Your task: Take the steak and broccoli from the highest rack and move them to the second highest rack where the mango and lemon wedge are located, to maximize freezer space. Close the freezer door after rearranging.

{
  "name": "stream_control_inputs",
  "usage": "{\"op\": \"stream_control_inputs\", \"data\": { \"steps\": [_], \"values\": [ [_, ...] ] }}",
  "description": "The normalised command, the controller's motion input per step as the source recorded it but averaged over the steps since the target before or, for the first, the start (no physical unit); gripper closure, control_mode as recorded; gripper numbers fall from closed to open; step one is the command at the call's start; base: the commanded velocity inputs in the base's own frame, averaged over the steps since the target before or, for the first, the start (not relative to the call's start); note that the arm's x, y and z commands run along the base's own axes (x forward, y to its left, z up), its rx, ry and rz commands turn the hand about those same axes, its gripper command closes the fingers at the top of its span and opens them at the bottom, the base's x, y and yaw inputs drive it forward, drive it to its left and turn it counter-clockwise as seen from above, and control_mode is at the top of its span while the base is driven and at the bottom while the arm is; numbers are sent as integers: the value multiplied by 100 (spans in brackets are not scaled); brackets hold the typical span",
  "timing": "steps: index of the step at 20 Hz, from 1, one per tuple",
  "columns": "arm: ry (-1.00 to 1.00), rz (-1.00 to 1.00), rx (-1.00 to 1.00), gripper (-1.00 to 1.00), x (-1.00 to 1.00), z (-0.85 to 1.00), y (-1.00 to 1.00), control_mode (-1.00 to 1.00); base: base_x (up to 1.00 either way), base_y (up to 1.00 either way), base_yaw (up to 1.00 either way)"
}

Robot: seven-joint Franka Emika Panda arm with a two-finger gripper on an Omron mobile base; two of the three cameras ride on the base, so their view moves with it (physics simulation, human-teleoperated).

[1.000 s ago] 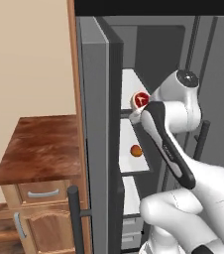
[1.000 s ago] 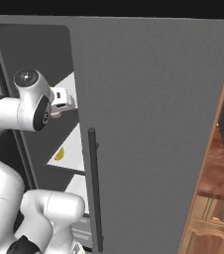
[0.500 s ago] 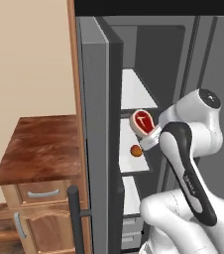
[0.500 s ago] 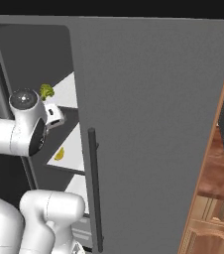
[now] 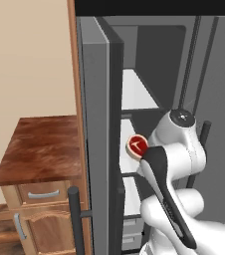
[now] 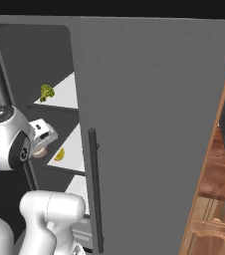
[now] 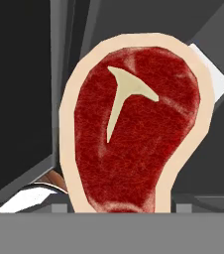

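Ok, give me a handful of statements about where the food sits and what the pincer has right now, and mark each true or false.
1. The steak is held at the pincer. True.
2. The broccoli lies on the second highest rack. False: it sits on the highest rack.
3. The lemon wedge rests on the second highest rack. True.
4. The freezer door is shut. False: it stands open.
5. The steak is green. False: it is red with a pale rim.
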Motion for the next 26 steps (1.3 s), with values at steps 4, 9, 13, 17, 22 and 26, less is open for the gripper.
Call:
{"op": "stream_control_inputs", "data": {
  "steps": [4, 9, 13, 17, 22, 26],
  "values": [
    [5, 0, -12, 100, 17, -33, 1, -100, 0, 0, 0],
    [0, 0, -4, 100, 28, -35, 0, -100, 0, 0, 0],
    [0, 0, -7, 100, 32, -37, 0, -100, 0, 0, 0],
    [5, 0, -1, 100, 47, -30, 0, -100, 0, 0, 0],
    [14, 0, 0, 100, 57, -23, 0, -100, 0, 0, 0],
    [8, 0, 0, 100, 60, -27, 0, -100, 0, 0, 0]
  ]
}}
